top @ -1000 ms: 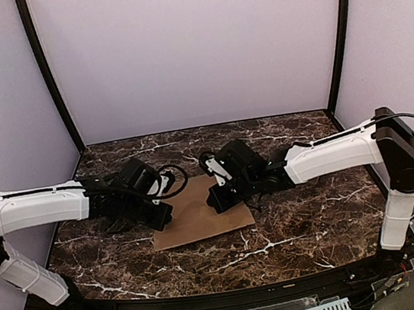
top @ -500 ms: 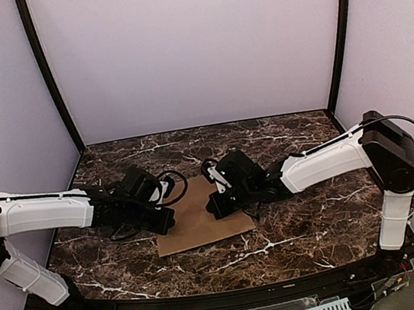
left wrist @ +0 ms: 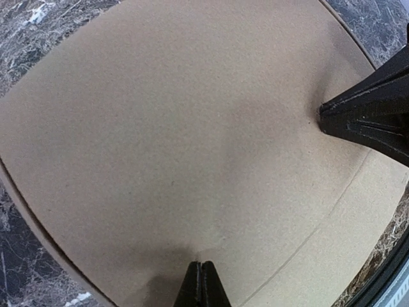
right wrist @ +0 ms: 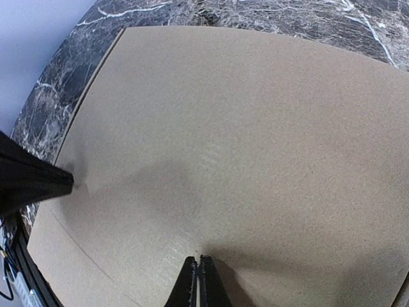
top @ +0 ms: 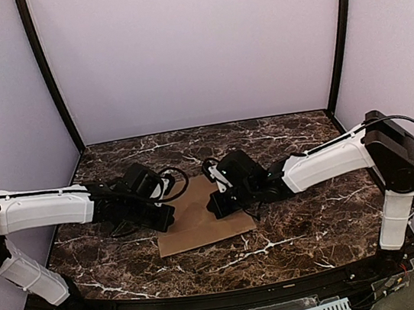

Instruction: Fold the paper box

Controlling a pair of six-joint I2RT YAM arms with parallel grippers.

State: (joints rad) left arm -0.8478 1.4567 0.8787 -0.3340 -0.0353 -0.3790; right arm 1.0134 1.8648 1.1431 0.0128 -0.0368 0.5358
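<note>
**Both grippers closed, tips set on the shallow paper box**

The paper box (top: pixel 201 221) stands as a shallow brown cardboard box, its lid folded over, on the dark marbled worktop (top: pixel 308 218), near the middle and between the two arms. The left gripper (left wrist: pixel 199 281) has its jaws pressed fully together and holds nothing; its tip meets the left part of the lid. The right gripper (right wrist: pixel 197 281) is also closed and empty, with its tip on the right part of the lid. The two tips are apart, facing each other across the cardboard. A faint crease line (left wrist: pixel 307 238) runs along the lid close to one edge. The lid's corners lie above the worktop.
</note>
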